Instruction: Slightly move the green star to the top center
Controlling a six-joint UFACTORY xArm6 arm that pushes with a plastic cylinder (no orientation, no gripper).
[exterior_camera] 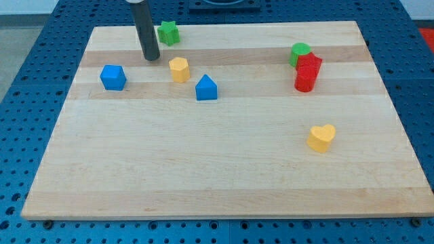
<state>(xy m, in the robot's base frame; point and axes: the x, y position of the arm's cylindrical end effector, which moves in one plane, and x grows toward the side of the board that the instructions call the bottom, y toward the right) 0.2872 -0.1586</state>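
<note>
The green star sits near the board's top edge, left of centre. My tip rests on the board just below and to the left of the star, a short gap away. The rod rises from it out of the view's top. A yellow hexagon block lies right of and below the tip.
A blue cube lies at the left. A blue house-shaped block sits below the yellow hexagon. At the right, a green cylinder touches two red blocks. A yellow heart lies lower right. The wooden board rests on a blue pegboard.
</note>
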